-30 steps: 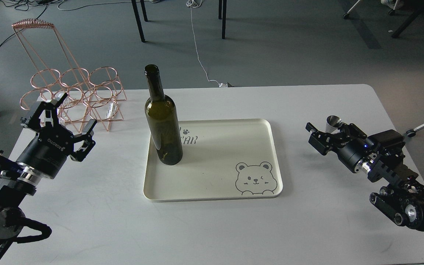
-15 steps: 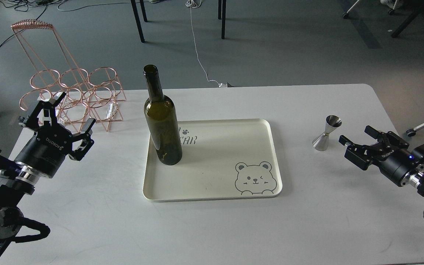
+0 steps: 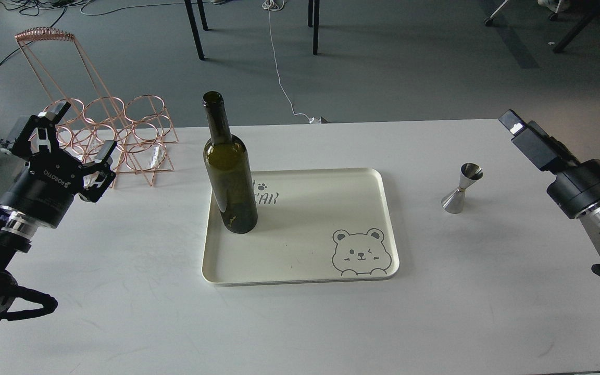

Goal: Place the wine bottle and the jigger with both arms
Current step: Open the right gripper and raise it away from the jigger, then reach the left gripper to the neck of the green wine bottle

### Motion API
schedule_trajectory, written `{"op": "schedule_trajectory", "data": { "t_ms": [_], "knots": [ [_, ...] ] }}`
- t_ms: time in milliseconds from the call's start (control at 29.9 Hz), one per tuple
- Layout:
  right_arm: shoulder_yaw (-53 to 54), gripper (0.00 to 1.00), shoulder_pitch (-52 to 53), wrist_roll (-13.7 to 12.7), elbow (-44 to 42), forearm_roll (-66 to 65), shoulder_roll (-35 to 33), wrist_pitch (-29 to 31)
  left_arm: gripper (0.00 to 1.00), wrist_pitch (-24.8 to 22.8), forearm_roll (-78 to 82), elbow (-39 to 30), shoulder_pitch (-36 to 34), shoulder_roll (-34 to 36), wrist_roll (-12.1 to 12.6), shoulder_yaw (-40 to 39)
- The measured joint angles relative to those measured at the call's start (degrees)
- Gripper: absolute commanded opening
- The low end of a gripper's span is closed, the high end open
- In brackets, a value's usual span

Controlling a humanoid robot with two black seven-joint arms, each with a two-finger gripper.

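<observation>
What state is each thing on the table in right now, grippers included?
Bottle: upright, uncapped, on the tray's left side.
Jigger: upright on the table, right of the tray, not held.
Tray: flat on the table.
Rack: empty.
Left gripper: open, empty.
Right gripper: empty; jaws unclear.

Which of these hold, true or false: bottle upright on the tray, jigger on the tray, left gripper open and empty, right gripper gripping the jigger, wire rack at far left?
1. The wine bottle stands upright on the cream tray. True.
2. The jigger sits on the tray. False: it stands on the white table, right of the tray.
3. The left gripper is open and empty. True.
4. The right gripper grips the jigger. False: it is apart from it, holding nothing.
5. The copper wire rack stands at the table's far left. True.
</observation>
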Motion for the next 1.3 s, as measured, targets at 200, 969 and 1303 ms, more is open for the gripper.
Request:
{"op": "schedule_trajectory", "data": {
  "t_ms": [200,969,1303],
  "knots": [
    [0.17,0.98,8.28,0.01,-1.62,19.54,8.24,0.30,0.98,-3.87,1.17,-1.00,-0.50,1.63,-2.20,-0.77],
    [-0.43,0.98,0.91,0.02,-17.60,37.40,25.82,32.93,0.98,5.98,77.66,-20.45,-2.86,9.08,-4.70,-2.66],
    [-0.37,0.99,0.58,0.02,-17.54,37.29,26.00,32.85,0.98,11.36,95.13,-18.75,-10.95,8.69,-4.68,0.19]
  ]
}}
